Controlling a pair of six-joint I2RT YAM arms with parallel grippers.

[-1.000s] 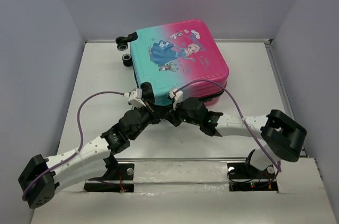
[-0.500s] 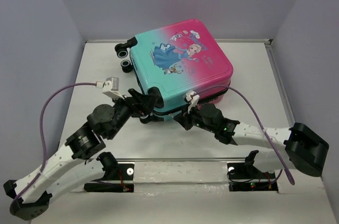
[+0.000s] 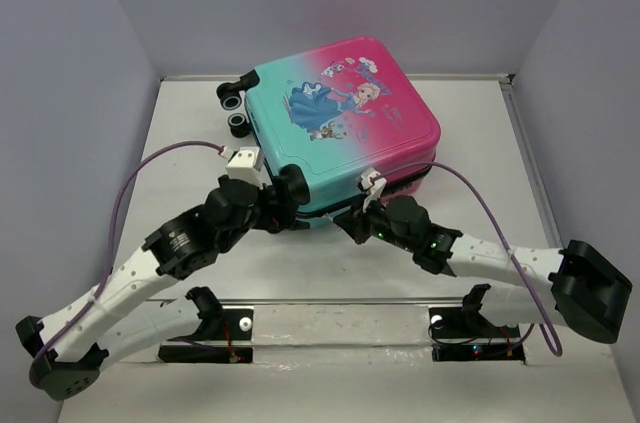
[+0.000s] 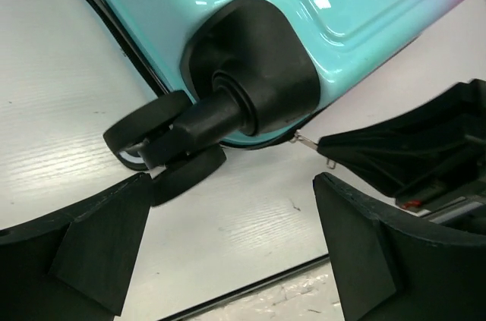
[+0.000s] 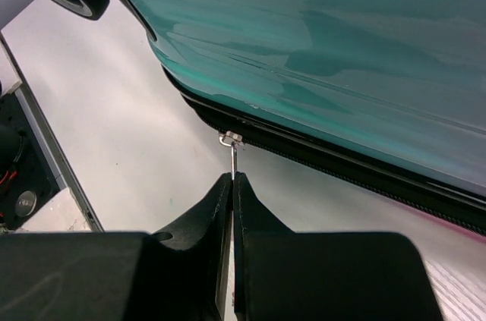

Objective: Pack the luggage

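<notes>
White surface [image 3: 450,243] boxed by plain grey walls; the luggage [image 3: 340,113] is laid flat on it toward the far middle, printed shell up and lid down, with the teal end and wheels to the left and the pink end to the right. The right gripper [image 5: 231,178] is pressed together on the small metal zipper pull [image 5: 231,155], pinched at the near edge by the near-left corner, so that the zip can be drawn along the black trim. The left gripper [image 4: 231,184] is spread wide and holds nothing; it is set just in front of the near-left wheel [image 4: 140,131], apart from it, probably so the case can be braced against the pull. How much of the zip is already closed cannot be told from these views. The step is judged to be zipping shut, late in packing; a slip of the thin pull from the pinch is the likely risk.
</notes>
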